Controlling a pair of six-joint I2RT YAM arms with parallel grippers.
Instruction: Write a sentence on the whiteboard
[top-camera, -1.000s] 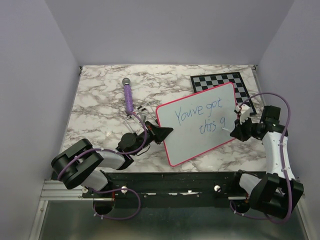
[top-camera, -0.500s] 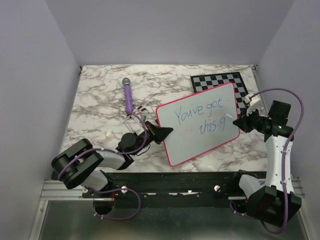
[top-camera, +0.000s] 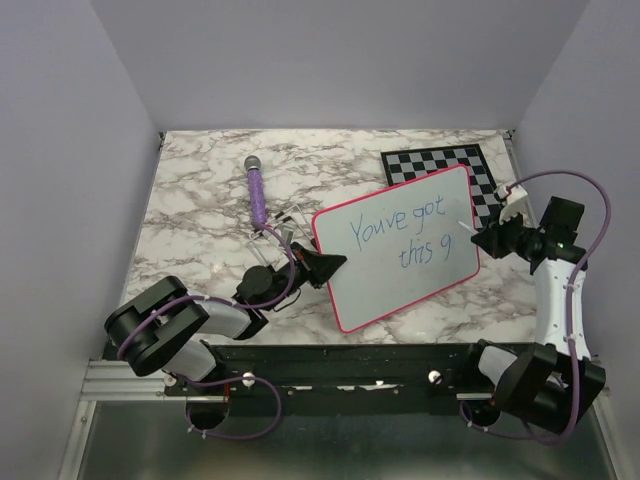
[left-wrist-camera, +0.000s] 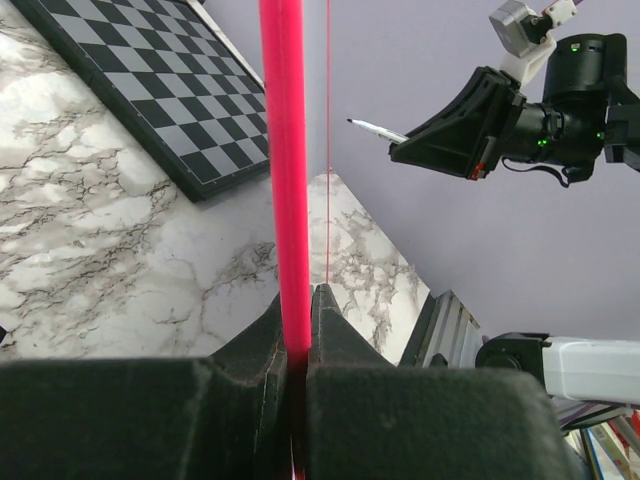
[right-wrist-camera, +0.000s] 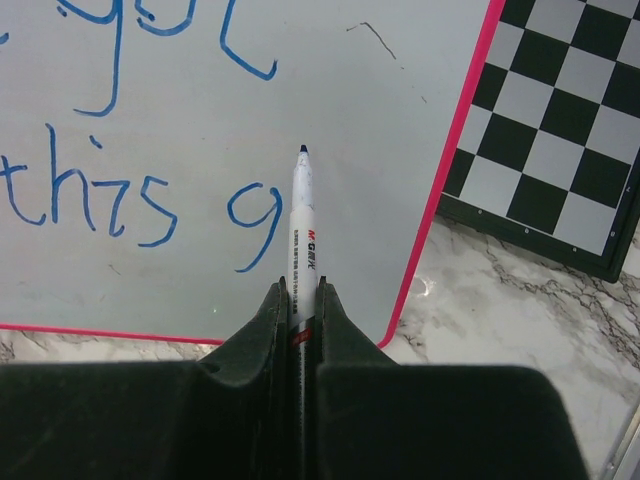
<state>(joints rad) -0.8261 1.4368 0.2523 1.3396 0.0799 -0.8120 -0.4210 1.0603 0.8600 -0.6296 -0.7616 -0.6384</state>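
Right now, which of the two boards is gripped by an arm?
The pink-rimmed whiteboard, clamped at its edge by the left gripper; the checkered chessboard lies flat, untouched.

My left gripper (top-camera: 333, 264) is up off the table, clamped on the whiteboard (top-camera: 400, 292); my right gripper (top-camera: 479, 238), raised, pinches the marker (right-wrist-camera: 302, 215).

A white tabletop with grey marble veining (top-camera: 200, 215) carries three loose things, one of them a wire stand by the left gripper. A purple ribbed stick with a rounded grey end (top-camera: 257, 195) lies left of centre, and a flat grey-and-black checkered board (top-camera: 430, 162) lies in the far right corner, well apart.
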